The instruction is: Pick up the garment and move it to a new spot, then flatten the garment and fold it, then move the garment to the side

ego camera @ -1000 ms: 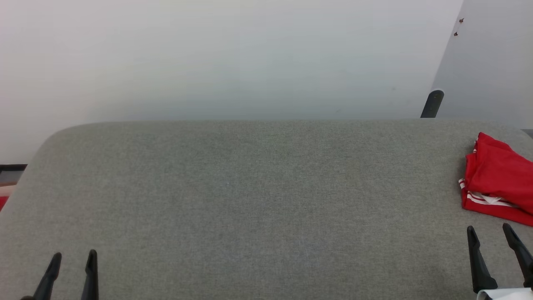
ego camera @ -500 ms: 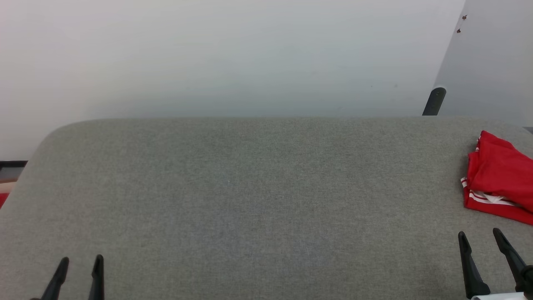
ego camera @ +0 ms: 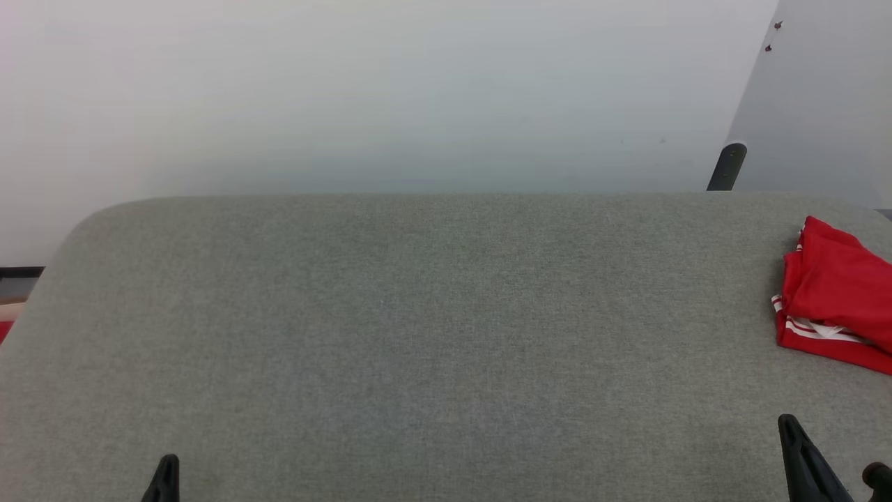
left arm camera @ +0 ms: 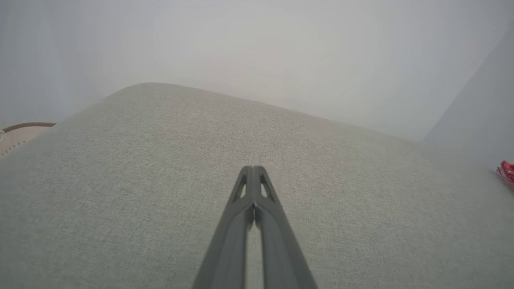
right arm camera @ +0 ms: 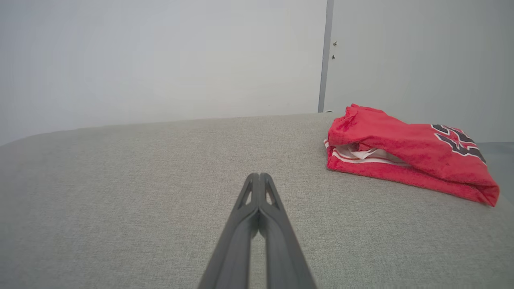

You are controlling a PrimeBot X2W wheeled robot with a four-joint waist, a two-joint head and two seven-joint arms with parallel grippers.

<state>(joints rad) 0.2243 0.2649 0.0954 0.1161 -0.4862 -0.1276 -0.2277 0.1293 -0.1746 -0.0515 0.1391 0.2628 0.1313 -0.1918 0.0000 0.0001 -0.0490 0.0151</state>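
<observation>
Both grippers empty. Left gripper [left arm camera: 253, 170] has its fingers pressed together over bare grey upholstered surface [ego camera: 418, 314], and right gripper [right arm camera: 260, 175] is likewise closed on nothing.

Red Bulls jersey [right arm camera: 405, 160] sits at 3 o'clock on the surface in the head view, up against the right edge. From the right fingertips it's at about 2 o'clock, well apart. It's a loosely folded stack, black print on top at the far right, striped trim and white inner layer showing at the near-left edge.

Handling guess: light, limp, probably a bit slick knit with no stiffness. A top-layer pinch would likely peel one ply and spill the fold. Better to bite the near-left folded edge at the trim through all layers, or use two grippers at opposite corners. Fingers need to open first.
</observation>
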